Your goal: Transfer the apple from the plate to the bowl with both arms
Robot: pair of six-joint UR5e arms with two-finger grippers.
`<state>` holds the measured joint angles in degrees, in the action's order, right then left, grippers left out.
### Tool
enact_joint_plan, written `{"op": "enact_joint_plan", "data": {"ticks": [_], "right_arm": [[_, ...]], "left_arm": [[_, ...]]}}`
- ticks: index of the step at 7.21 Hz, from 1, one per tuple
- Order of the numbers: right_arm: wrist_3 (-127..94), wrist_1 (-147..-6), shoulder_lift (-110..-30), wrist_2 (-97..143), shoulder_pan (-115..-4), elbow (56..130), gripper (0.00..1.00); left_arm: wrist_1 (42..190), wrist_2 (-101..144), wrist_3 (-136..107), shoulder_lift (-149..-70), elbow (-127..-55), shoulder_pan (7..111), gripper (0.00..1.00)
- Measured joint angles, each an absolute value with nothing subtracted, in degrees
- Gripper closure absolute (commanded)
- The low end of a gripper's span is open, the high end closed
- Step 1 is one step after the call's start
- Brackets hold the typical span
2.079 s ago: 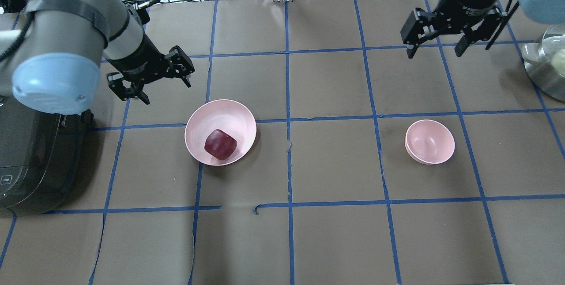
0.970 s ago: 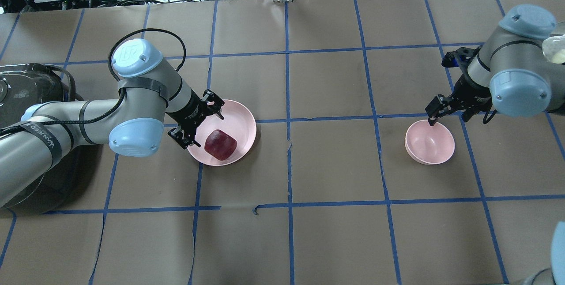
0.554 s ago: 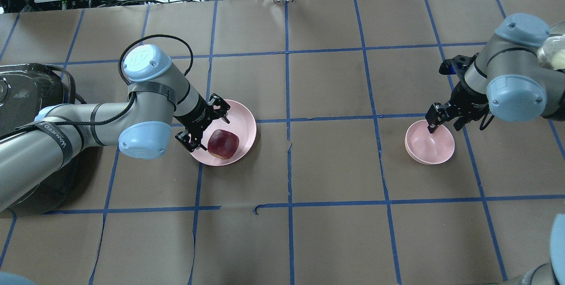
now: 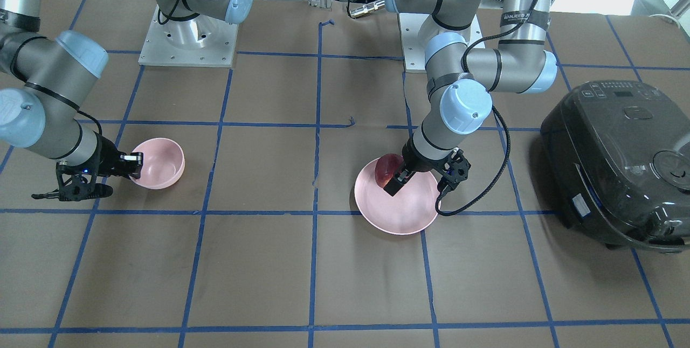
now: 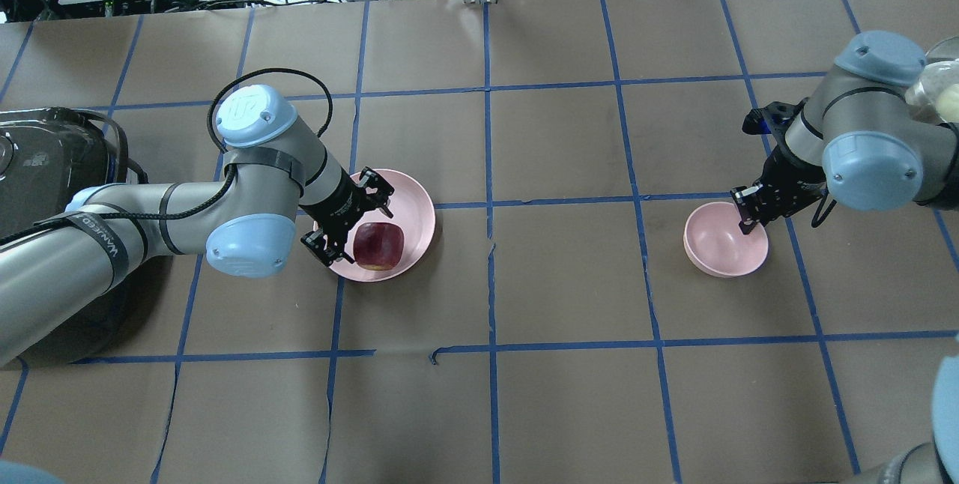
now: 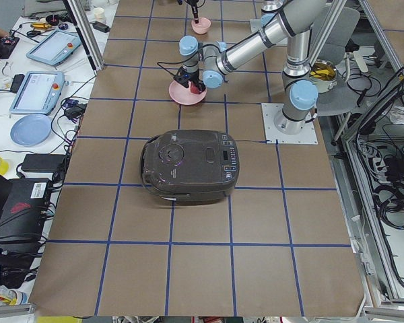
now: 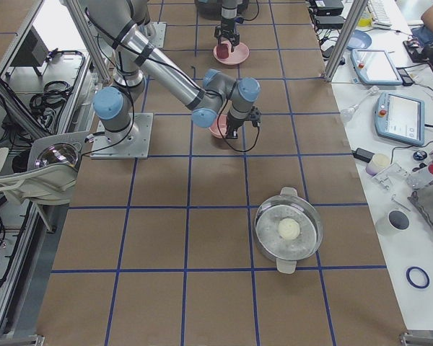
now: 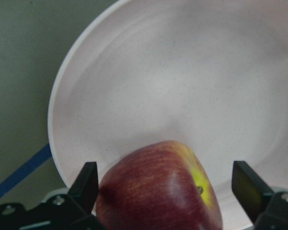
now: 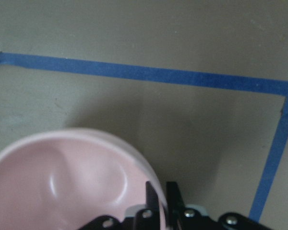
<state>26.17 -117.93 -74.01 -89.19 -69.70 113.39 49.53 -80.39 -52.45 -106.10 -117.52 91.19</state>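
Note:
The dark red apple lies on the near side of the pale pink plate. My left gripper is open and straddles the apple. In the left wrist view the apple, yellow patch up, sits between the two fingers, with a gap on its right side. The small pink bowl stands to the right. My right gripper is shut on the bowl's far right rim. In the right wrist view its fingers pinch the rim of the bowl.
A black rice cooker stands on the table behind the left arm. A steel pot with a glass lid stands beyond the right arm. Cables and devices lie along the table's far edge.
My left gripper came down and moved in around the apple, which rolled and now shows its yellow patch. My right gripper came down onto the bowl's rim and closed; the bowl shifted slightly left.

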Motion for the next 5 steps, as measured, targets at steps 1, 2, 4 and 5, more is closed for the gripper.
{"op": "enact_joint_plan", "data": {"ticks": [1, 2, 4, 5], "right_arm": [[25.7, -116.9, -74.4, -89.2, -69.7, 113.0, 1.00], [24.4, -114.4, -75.0, -88.8, -70.1, 112.0, 1.00], [19.4, -109.8, -76.2, -86.2, -73.8, 110.0, 1.00], [16.3, -109.4, -76.9, -84.8, -77.5, 109.8, 1.00]], "left_arm": [[49.5, -80.3, -53.6, -106.0, -117.8, 91.3, 0.00], [49.4, -80.2, -54.8, -105.9, -118.1, 91.3, 0.00], [49.3, -80.0, -57.1, -105.9, -118.3, 91.5, 0.00], [49.3, -79.9, -58.7, -106.0, -118.3, 91.9, 0.00]]}}
